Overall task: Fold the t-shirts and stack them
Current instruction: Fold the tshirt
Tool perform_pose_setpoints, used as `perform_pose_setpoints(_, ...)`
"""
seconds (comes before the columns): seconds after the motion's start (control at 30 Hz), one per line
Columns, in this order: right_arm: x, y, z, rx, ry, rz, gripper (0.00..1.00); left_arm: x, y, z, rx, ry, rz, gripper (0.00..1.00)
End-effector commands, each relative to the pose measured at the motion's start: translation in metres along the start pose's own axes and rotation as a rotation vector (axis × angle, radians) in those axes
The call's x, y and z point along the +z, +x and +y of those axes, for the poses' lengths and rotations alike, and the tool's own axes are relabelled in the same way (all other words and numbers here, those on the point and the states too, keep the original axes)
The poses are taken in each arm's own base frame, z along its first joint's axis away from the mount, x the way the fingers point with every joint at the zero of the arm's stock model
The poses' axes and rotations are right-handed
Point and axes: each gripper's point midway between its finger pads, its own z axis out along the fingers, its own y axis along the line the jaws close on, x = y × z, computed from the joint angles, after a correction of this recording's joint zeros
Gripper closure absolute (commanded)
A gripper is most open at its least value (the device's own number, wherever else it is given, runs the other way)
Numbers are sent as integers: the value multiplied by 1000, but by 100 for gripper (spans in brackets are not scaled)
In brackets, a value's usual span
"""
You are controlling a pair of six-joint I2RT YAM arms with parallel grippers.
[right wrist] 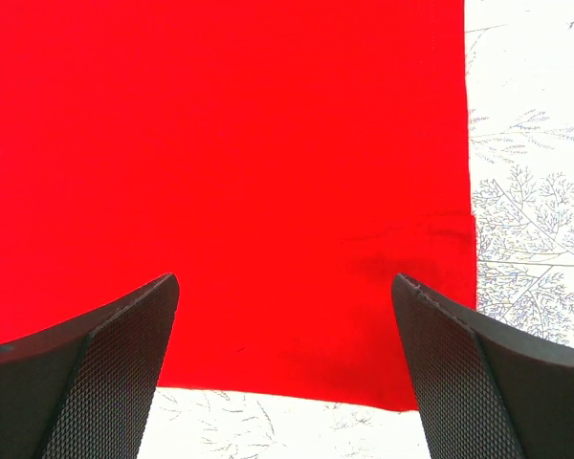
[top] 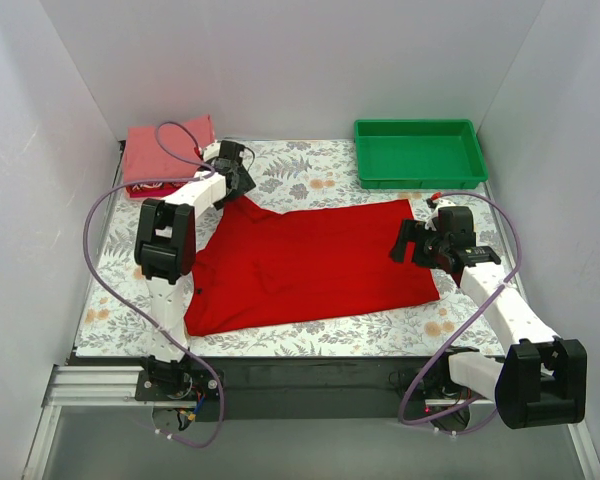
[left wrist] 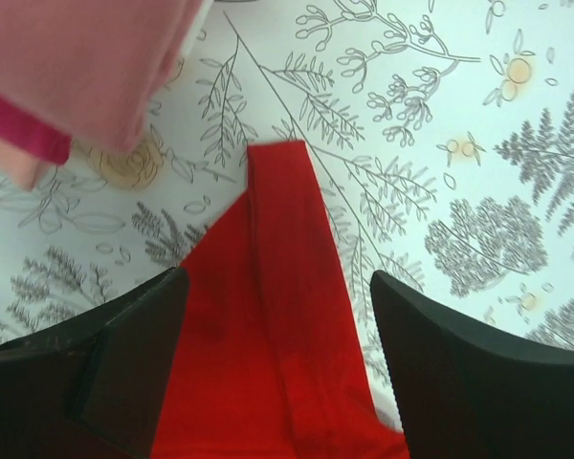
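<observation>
A bright red t-shirt lies spread flat across the middle of the table. My left gripper is open over its far-left corner; the left wrist view shows a narrow red flap between the fingers. My right gripper is open over the shirt's right edge; the right wrist view shows flat red cloth and its hem between the fingers. A stack of folded shirts, salmon-pink on top, sits at the far left; its corner shows in the left wrist view.
A green plastic tray stands at the far right. The table has a floral-patterned cover. White walls close in the left, back and right sides. A black rail runs along the near edge.
</observation>
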Motion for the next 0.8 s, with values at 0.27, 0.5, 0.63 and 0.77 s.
perform_pose_setpoints(0.27, -5, -14, -2, -28, 17, -44, 2, 31, -15, -3, 49, -49, -57, 42)
perform_pose_setpoints(0.5, -2, -11, -5, -26, 31, -34, 2, 46, -23, 6, 74, -124, -99, 45)
perform_pose_setpoints(0.63, 0, -9, -7, -24, 42, -26, 2, 51, -19, 2, 73, -106, -79, 53)
perform_pose_setpoints(0.77, 3, -8, -9, -22, 46, -12, 2, 49, -19, -3, 82, -81, -66, 54)
